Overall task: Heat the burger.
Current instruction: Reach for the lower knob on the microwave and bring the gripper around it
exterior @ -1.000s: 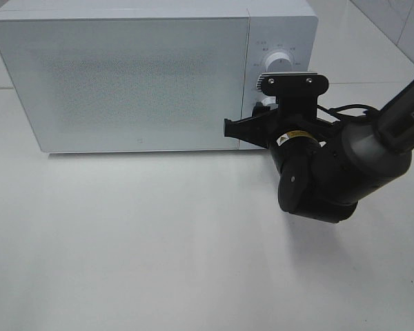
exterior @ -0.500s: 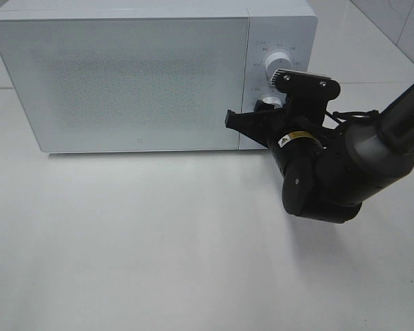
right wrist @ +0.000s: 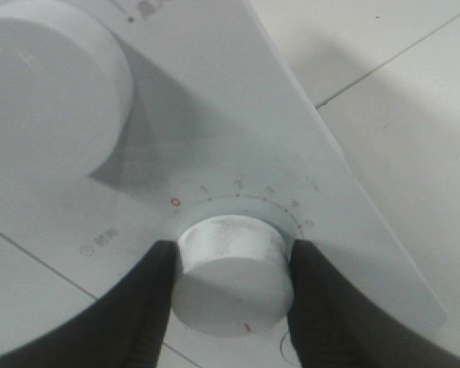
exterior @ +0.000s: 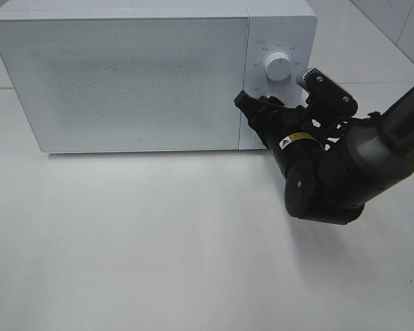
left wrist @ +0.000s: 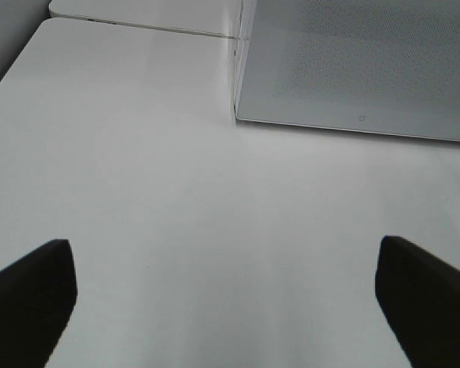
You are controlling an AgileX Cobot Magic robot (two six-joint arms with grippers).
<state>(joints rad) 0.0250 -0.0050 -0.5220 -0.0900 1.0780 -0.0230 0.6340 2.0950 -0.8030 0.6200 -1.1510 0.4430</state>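
Bright, even light floods the glossy white counter (exterior: 159, 241); a soft grey shadow lies beneath the black jaws, blurred in wrist views.

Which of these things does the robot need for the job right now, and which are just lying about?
Part of the job: microwave, door shut; its lower dial, gripped by the right hand.
Just there: upper dial; left hand, open over the table. No burger in view.

Scale around lower knob (right wrist: 230, 272) on microwave panel (right wrist: 238, 130): red 0, then faint 1, 2, 3, 4; Chinese label nearby unreadable. Right arm (exterior: 400, 127): white "Pi", cut off; yellow sticker (exterior: 294, 138) illegible
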